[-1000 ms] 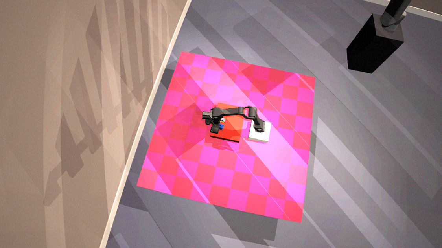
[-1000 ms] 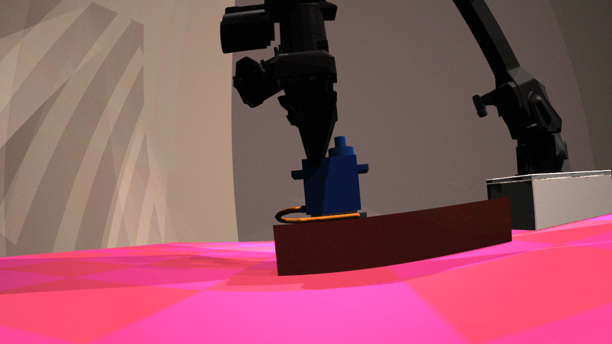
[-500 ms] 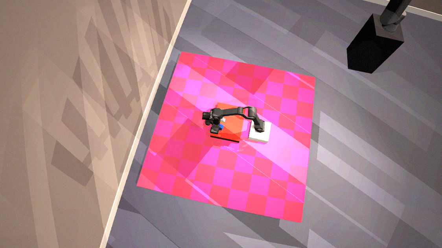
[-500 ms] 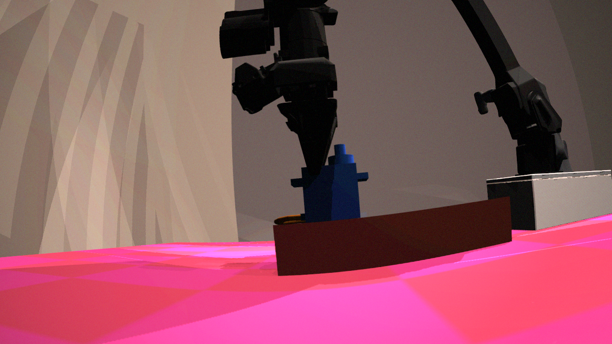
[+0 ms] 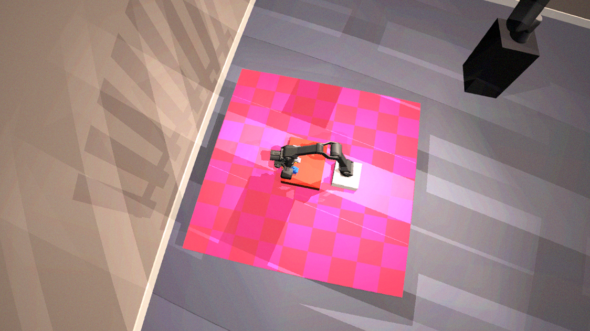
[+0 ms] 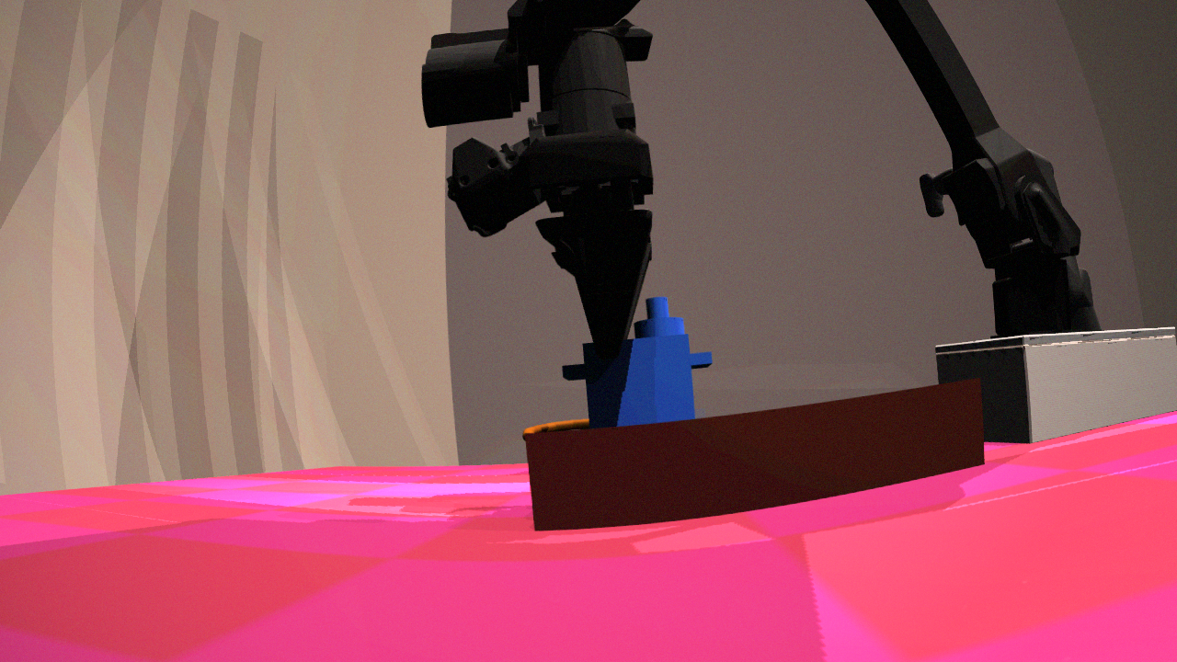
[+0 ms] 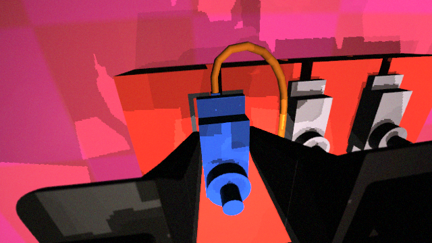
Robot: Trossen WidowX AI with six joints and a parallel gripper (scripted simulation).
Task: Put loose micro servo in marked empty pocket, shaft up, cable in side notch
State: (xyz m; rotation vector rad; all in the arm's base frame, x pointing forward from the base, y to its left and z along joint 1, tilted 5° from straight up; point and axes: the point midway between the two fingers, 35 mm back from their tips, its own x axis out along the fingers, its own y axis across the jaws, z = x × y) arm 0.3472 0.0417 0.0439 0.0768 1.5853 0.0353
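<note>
The blue micro servo [image 5: 295, 169] [image 6: 670, 382] [image 7: 224, 142] is upright, its shaft pointing up. My gripper [image 6: 611, 352] [image 7: 223, 135] is shut on its body. Both ears are clearly above the red deck [image 5: 312, 174] [image 6: 757, 452] [image 7: 152, 135]. The servo covers most of the marked pocket, whose grey outline [image 7: 192, 113] shows at the far and left sides. Whether its bottom has entered the pocket is hidden. The orange cable [image 6: 551, 426] [image 7: 248, 46] leaves the far end beside the dark notch [image 7: 220, 79], arches over the deck's edge and curls back right.
Two light grey servos [image 7: 312, 113] [image 7: 393, 106] sit in the deck to the right in the wrist view, the nearer one close to the right finger and cable. The arm's white base block [image 5: 345, 182] [image 6: 1102, 382] stands beside the deck on the pink checkered mat [image 5: 365, 253].
</note>
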